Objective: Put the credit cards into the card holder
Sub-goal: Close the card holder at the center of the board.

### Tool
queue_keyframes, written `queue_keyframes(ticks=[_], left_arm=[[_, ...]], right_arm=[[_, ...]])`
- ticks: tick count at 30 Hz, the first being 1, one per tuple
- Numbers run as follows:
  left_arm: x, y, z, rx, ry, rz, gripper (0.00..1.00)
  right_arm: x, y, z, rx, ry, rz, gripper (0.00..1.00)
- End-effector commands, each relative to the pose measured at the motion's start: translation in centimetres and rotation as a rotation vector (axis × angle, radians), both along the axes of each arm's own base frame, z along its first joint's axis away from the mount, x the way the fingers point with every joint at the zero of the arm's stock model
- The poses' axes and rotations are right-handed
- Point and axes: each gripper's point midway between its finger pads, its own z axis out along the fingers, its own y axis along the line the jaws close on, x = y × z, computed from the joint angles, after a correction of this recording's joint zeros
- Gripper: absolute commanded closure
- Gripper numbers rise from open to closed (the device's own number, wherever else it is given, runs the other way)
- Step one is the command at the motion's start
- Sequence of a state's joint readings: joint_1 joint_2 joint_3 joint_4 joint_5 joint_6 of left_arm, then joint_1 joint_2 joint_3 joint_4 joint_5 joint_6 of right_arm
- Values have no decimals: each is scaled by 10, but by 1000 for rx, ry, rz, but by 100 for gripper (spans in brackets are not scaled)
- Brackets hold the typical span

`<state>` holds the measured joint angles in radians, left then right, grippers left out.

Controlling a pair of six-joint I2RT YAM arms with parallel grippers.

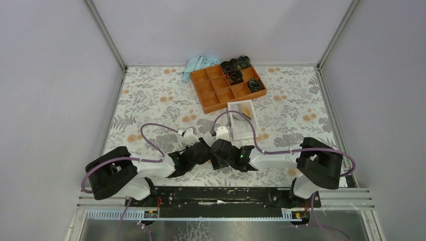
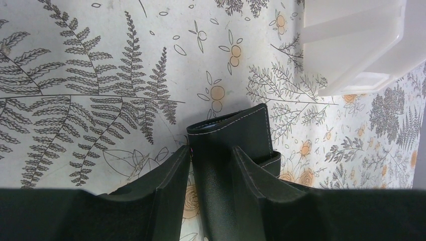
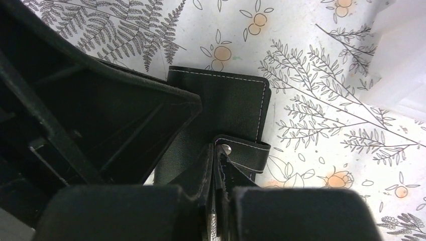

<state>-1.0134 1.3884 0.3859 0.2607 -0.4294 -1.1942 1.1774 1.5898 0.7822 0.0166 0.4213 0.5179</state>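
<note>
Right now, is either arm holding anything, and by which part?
Both hold the card holder: left end effector on its body, right end effector on its snap tab.

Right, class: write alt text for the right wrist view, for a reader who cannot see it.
The right gripper pinches the snap tab of a black wallet against a floral tablecloth. The left arm fills the left with its black bulk; a white box edges the top right.

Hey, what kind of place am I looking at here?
Probably a robot lab test cell: plain grey walls on a metal frame, two arms bolted to a rail, and staged props like the orange tray on a floral cloth.
</note>
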Motion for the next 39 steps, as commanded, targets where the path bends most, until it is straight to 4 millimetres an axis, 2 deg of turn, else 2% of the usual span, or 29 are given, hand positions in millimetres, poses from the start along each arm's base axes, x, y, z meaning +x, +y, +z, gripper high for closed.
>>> queue_keyframes(ticks=[1,17,30,39], left_arm=[[-6,-5,-6,-17,18,-37,58],[-13,-5,-18,0,56,-54,59],[-14,-7,-19,6,68,-66,59],[-17,-11,-24,4,89,-81,60]], right_arm=[[-12,10,-7,56,119,22,97],[10,-2,3,154,204,-38,97],[17,-7,-7,182,298,-64,97],[21,-4,-15,185,354,-56,97]])
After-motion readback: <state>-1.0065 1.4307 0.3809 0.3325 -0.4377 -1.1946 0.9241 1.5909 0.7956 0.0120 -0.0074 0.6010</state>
